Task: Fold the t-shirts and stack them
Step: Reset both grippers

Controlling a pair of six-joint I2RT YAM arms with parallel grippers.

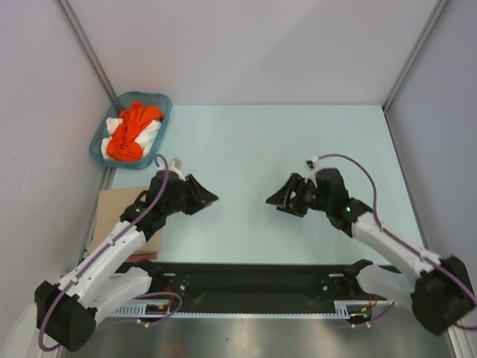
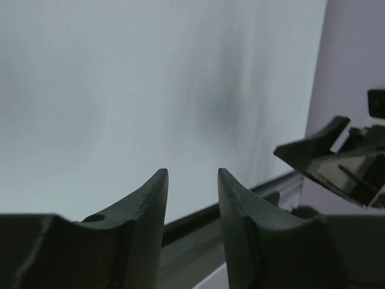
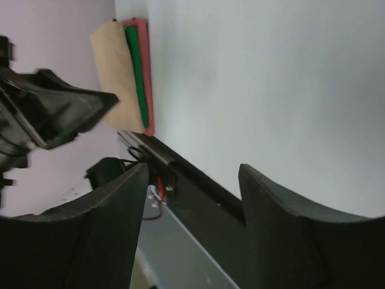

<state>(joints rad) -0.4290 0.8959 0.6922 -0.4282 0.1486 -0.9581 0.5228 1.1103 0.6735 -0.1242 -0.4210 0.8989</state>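
Pale blue-green, the table (image 1: 298, 149) is seen from above with its middle bare. At about eight o'clock, by the left wall, a folded stack is laid: the tan shirt (image 1: 119, 205) on top and, as shown by the right wrist view, the green shirt (image 3: 137, 72) and the reddish shirt (image 3: 146, 66) under it. At ten o'clock the teal basket (image 1: 145, 94) is placed in the corner. The orange shirt (image 1: 133, 134) and the white shirt (image 1: 151, 133) are bunched inside it and not yet folded.

Near the centre, the left gripper (image 1: 215, 198) and the right gripper (image 1: 270, 200) are held tip to tip but well apart. The fingers of both are spread, the right ones wider, and nothing is held between them.

Two dangers can be judged from here. The orange and white cloth seem twisted together, so both may be dragged out when one is pulled, or the light basket may be lifted with them. The left arm (image 1: 112, 246) passes over the stack, which could be brushed and pushed out of order.
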